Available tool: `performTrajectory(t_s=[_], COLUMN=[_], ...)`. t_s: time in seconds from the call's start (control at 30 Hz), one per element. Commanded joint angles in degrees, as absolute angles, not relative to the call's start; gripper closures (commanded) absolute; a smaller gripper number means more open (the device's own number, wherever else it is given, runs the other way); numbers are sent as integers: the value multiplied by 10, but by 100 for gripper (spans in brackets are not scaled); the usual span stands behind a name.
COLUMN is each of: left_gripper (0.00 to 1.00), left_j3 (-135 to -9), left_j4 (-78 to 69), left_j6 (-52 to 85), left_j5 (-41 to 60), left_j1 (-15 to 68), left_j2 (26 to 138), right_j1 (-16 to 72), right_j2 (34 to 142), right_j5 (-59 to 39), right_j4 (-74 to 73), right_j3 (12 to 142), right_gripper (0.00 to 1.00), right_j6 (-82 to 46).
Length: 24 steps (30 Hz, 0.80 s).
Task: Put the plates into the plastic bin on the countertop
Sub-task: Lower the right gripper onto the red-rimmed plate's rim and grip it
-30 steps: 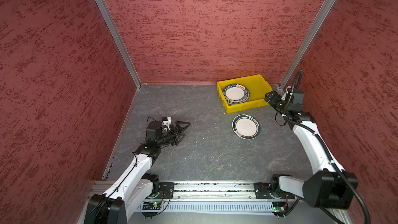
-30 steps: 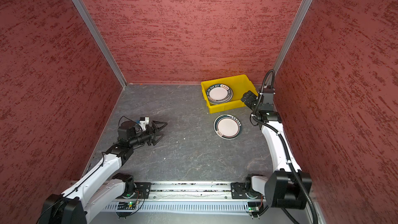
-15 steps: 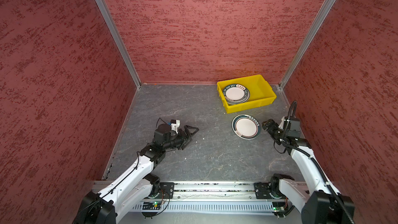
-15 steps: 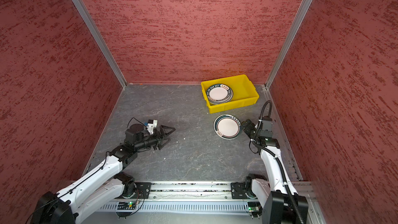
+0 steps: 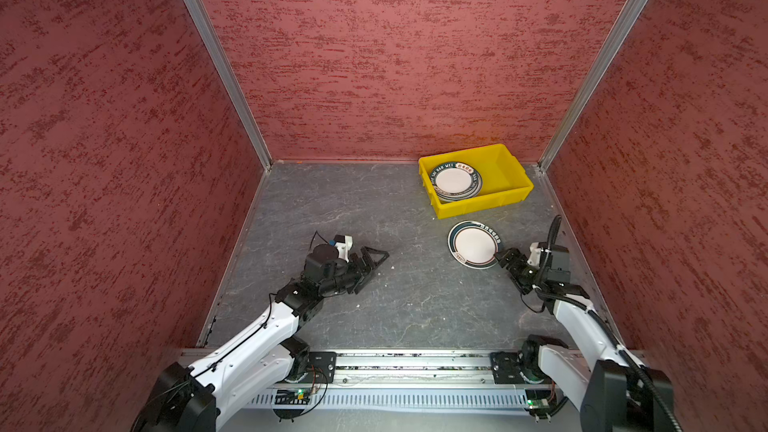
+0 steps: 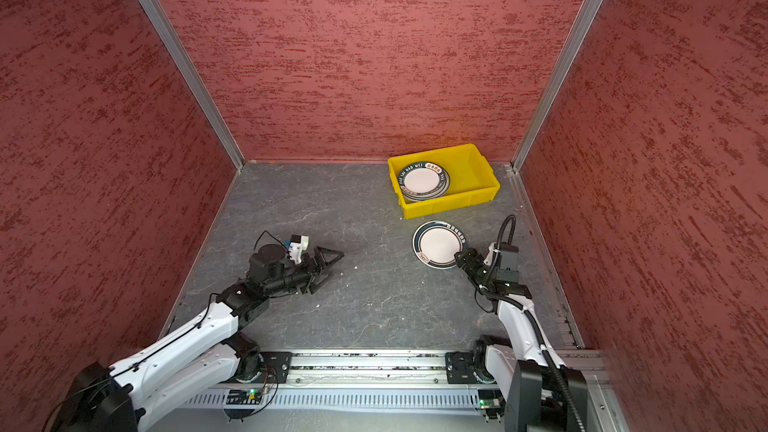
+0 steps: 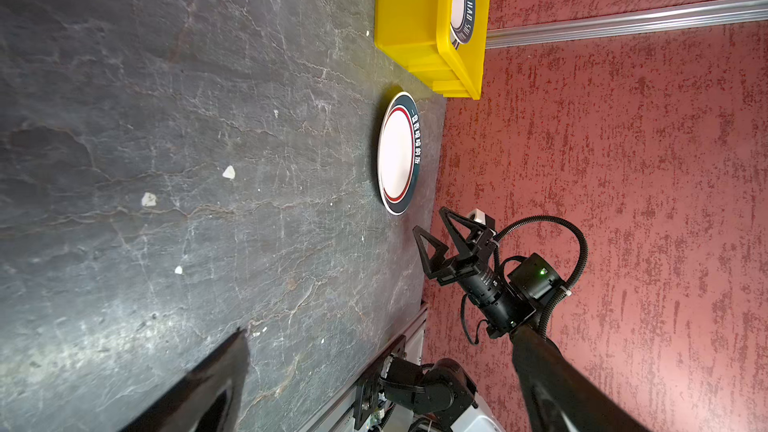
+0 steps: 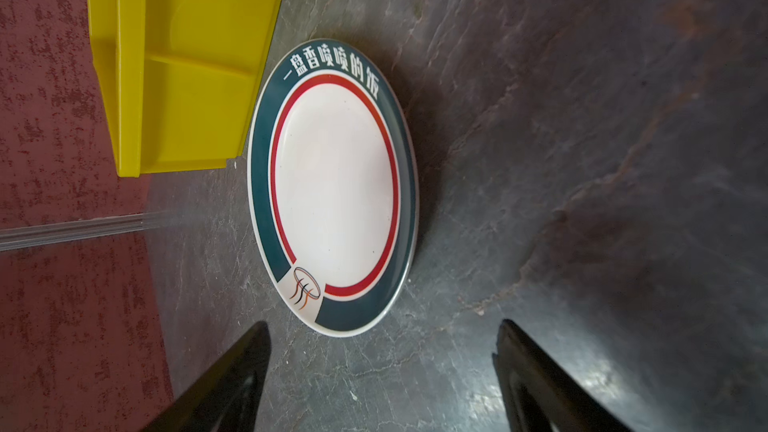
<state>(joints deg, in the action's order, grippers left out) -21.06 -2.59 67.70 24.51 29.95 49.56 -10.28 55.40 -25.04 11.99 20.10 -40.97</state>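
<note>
A single green-rimmed plate (image 5: 473, 244) is seen lying flat on the tabletop (image 5: 374, 201), just in front of the yellow plastic bin (image 5: 478, 203), in which a stack of plates (image 5: 455, 180) is held at its left end. Plate, stack and bin are found where they were a second ago. The right end effector (image 5: 505, 257) was then raised beside the bin's right end. It has since been brought down to the plate's near right rim. Its jaws are spread wide and nothing is gripped. In the right wrist view the plate's edge (image 8: 332, 189) is seen just at the gap between the fingers (image 8: 249, 351), and contact cannot be made out. The left end effector (image 5: 376, 261) has been carried further toward the middle of the tabletop, low over it, fully spread and empty, well apart from the plate.
</note>
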Motion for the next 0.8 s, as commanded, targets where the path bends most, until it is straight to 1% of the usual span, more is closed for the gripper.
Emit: performTrajectory(t_s=[0.0, 0.17, 0.3, 0.37, 0.5, 0.6, 0.7, 0.77], left_gripper=[1, 1, 1, 0, 1, 1, 1, 1], left_j3=[-196, -190, -184, -180, -178, -184, -191, -192], left_j4=[-27, -26, -23, -24, -21, -24, -27, -31], left_j6=[680, 685, 688, 692, 692, 689, 688, 689], left_j5=[229, 226, 225, 221, 209, 213, 221, 225], left_j1=[302, 302, 302, 302, 300, 295, 294, 294], left_j2=[489, 487, 481, 476, 474, 486, 501, 508], right_j1=[-109, -112, -112, -113, -113, -113, -113, -112], right_j2=[565, 591, 626, 643, 679, 703, 720, 727], right_j5=[-285, -322, -319, -321, -317, -319, -314, -311], right_j4=[60, -39, -97, -115, -139, -166, -173, -179], right_j3=[188, 149, 131, 130, 135, 135, 141, 145], right_gripper=[16, 25, 43, 46, 59, 61, 66, 67], right_j6=[-421, -465, -490, -494, -497, -507, -510, -510])
